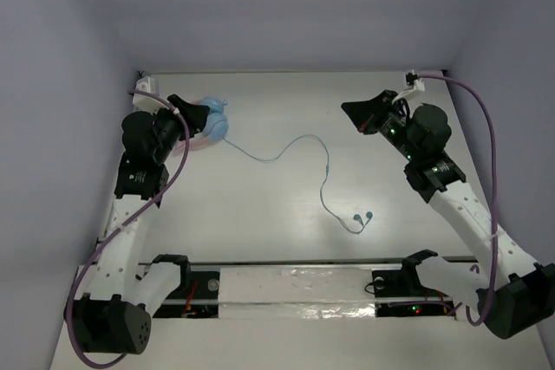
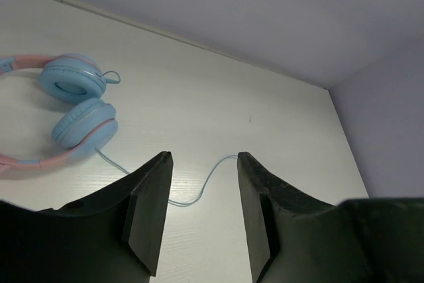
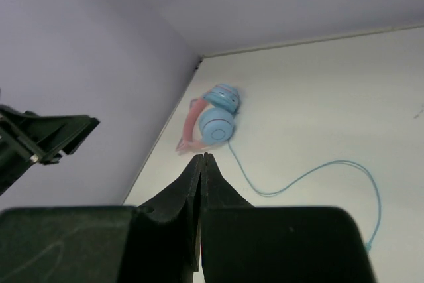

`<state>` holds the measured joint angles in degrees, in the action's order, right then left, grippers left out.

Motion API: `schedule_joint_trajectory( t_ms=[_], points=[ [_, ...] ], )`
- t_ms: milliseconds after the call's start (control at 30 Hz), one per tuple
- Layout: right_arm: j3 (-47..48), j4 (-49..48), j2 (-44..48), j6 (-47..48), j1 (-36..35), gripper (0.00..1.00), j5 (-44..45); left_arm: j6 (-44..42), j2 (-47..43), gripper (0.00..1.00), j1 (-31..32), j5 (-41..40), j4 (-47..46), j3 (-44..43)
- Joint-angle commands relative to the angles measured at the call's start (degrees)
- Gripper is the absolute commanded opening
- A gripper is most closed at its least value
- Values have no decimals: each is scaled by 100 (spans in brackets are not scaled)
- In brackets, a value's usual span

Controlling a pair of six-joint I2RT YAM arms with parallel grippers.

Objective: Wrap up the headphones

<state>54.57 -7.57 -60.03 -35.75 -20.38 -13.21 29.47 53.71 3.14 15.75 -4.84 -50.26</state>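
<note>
Left pincer [image 2: 203, 164] hung with fingers apart just beside the headphones [image 2: 79, 107] at ten o'clock on the tabletop [image 1: 260, 205]. Right pincer [image 3: 201, 158], fingers together, sat at two o'clock. The cable [image 1: 295, 145] trailed toward five o'clock.

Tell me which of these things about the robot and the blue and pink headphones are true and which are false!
1. The headphones lie near the far left corner of the table. True.
2. The cable is already wound around the headphones. False: it trails loose across the table in a long wavy line.
3. The left gripper is open. True.
4. The right gripper is holding the cable. False: it is shut on nothing, and the cable lies away from it on the table.
5. The ear cups are red. False: they are light blue.
</note>
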Motion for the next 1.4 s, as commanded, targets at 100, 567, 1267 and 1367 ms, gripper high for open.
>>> schedule_joint_trajectory(
  t_ms=[100,567,1267,1367],
  points=[
    [-77,221,579,164,-404,0,389,-468,-1,45,-32,-897,466,-537],
    [-763,125,1107,68,-511,0,170,-610,1553,0,-541,-2463,1486,-748],
    [-930,98,1327,147,-563,3,-102,-1330,4999,50,-867,-3078,1442,-2549],
    [-921,89,1283,156,-563,18,-155,-1444,5316,51,-920,-2929,1310,-2673]
  ],
)
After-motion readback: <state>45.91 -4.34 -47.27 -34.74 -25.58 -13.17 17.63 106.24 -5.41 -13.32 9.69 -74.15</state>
